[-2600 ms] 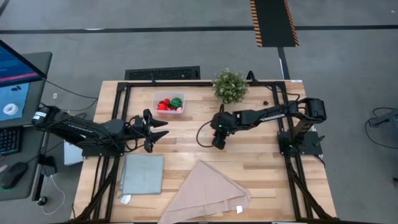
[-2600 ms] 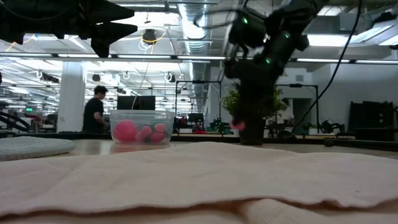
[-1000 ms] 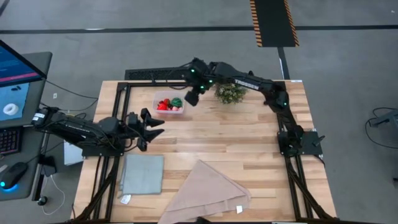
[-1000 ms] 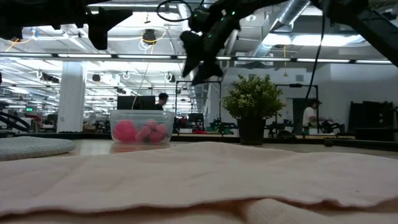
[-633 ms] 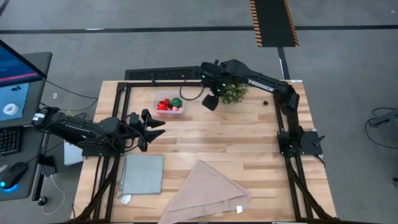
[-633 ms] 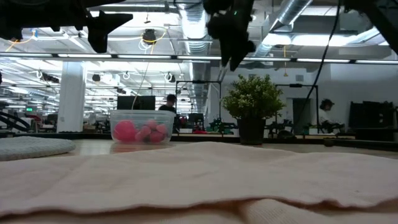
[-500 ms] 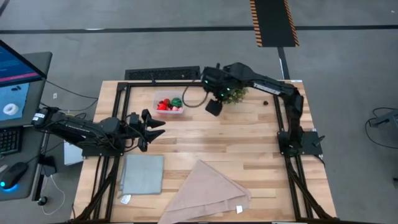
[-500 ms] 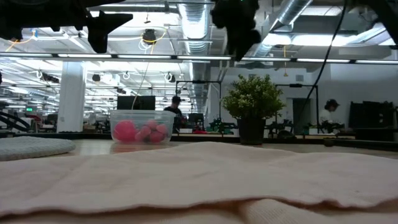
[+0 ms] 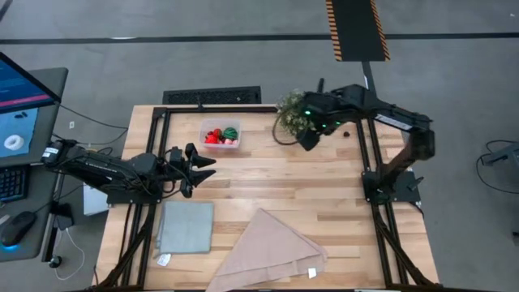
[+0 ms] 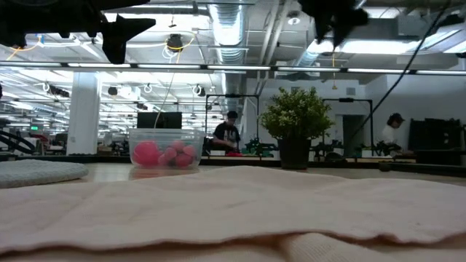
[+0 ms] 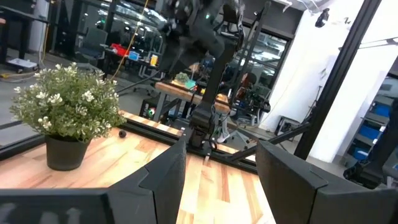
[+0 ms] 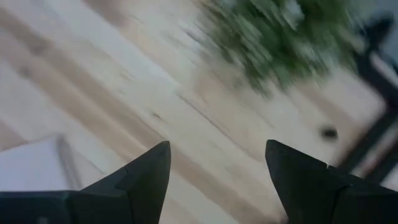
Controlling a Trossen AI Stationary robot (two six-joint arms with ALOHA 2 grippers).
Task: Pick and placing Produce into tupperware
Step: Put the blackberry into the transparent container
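The clear tupperware [image 9: 220, 135] stands on the table's far left part, with red, pink and one green produce [image 10: 166, 153] inside it. One small dark piece [image 9: 346, 135] lies on the wood at the far right, just right of the potted plant. My right gripper [image 9: 308, 140] hangs open and empty high above the table, just on the near right side of the plant; in its wrist view [image 12: 217, 155] only bare wood shows between its fingers. My left gripper [image 9: 204, 165] waits open, raised, on the near side of the tupperware.
A bushy potted plant [image 9: 293, 113] stands at the far edge, right of the tupperware. A grey-blue cloth [image 9: 186, 227] and a beige folded cloth [image 9: 272, 247] lie near the front edge. Black frame rails [image 9: 369, 162] run along the table's sides. People move in the room behind.
My right gripper has swung from beside the tupperware toward the table's right edge, passing in front of the plant, and stays high above the table. The tupperware and its produce have kept their place.
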